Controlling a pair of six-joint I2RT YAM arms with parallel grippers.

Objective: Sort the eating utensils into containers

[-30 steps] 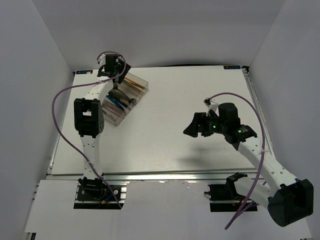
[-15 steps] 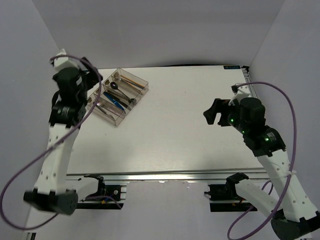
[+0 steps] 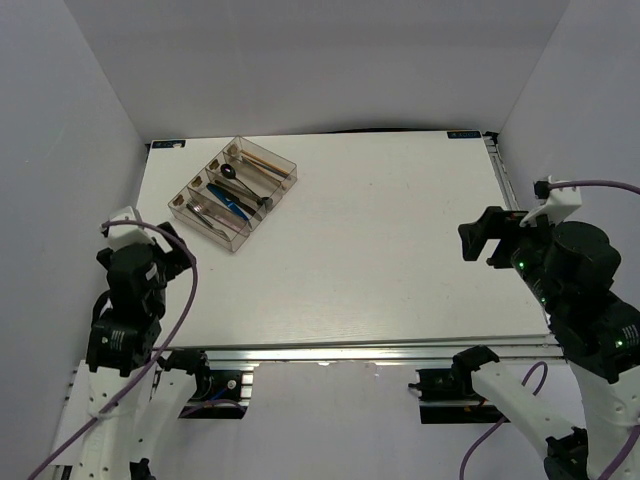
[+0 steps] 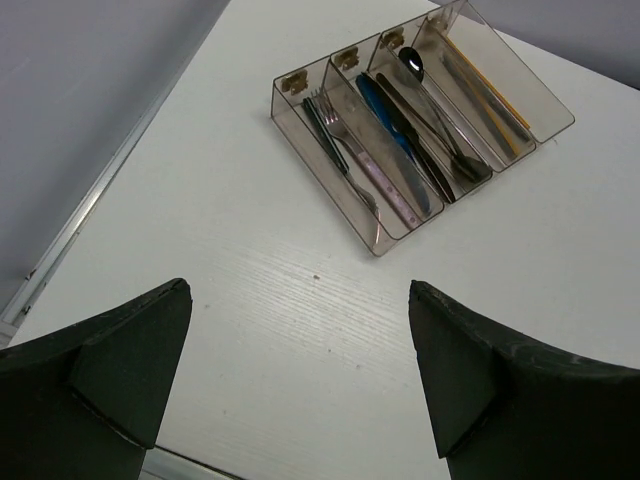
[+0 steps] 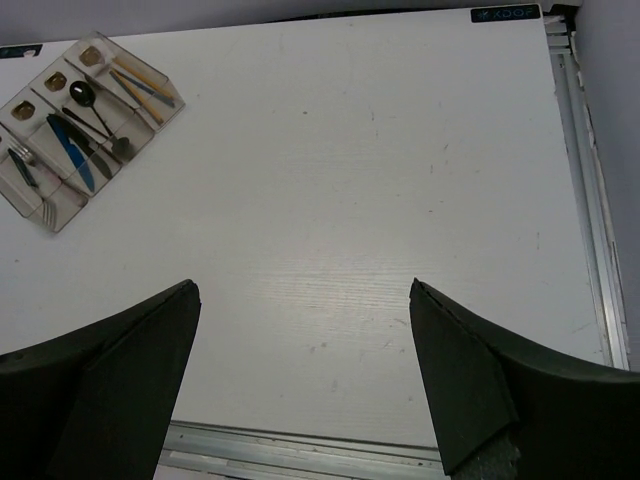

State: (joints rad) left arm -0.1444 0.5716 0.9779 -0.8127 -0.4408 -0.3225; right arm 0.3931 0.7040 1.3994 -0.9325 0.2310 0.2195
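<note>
A: Left gripper has its fingers spread wide with nothing between them, hanging over the near left part of the table. Right gripper is the same, parted and empty, over the near right side.

B: Utensils?

A: Every one in view lies in the tray, far left, well apart from both grippers. By slot: forks, blue knife, black spoons, chopsticks.

B: Step?

A: Sorting looks finished — nothing left to grasp in these views. The next move is probably just parking the arms. If a piece lies out of frame, finding it comes first.
</note>
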